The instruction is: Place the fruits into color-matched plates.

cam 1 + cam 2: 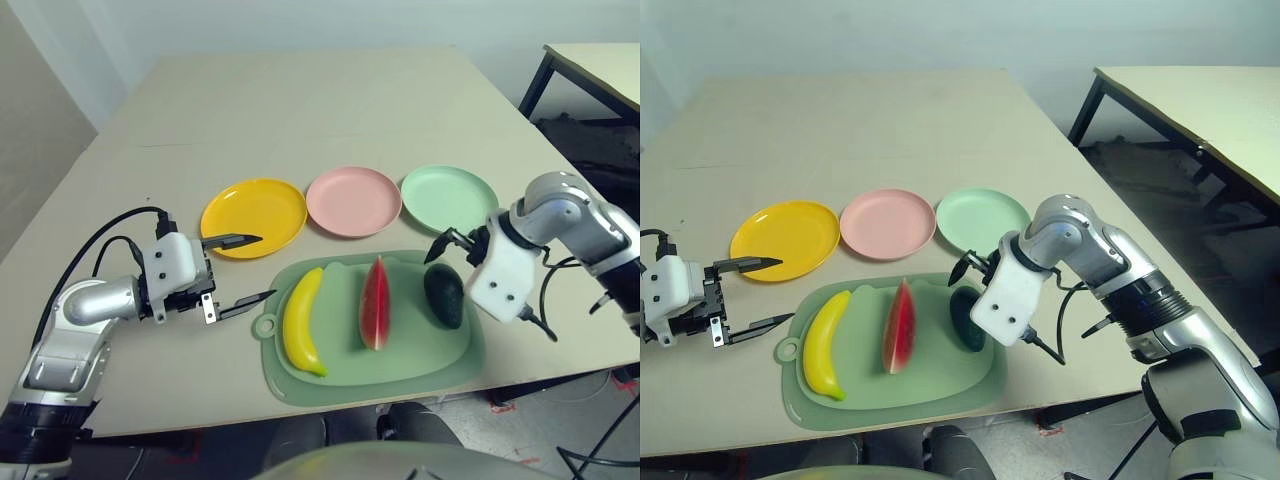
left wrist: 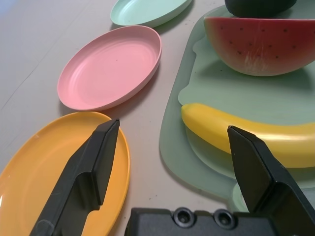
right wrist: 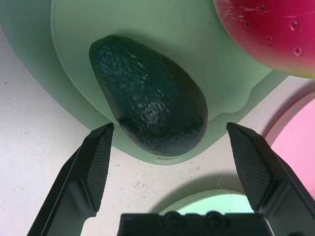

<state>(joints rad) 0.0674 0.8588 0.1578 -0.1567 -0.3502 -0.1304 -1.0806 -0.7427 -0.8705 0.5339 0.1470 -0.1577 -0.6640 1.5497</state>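
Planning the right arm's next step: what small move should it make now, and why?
Probably lower the right gripper a little so its open fingers straddle the avocado, then close. The avocado lies on the green mat right ahead of the jaws, ungrasped, and the mint green plate just beyond is bare.

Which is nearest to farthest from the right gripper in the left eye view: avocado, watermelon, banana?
From the right gripper:
1. Avocado, on the mat's right end, just below it.
2. Watermelon, mid-mat.
3. Banana, on the mat's left end.
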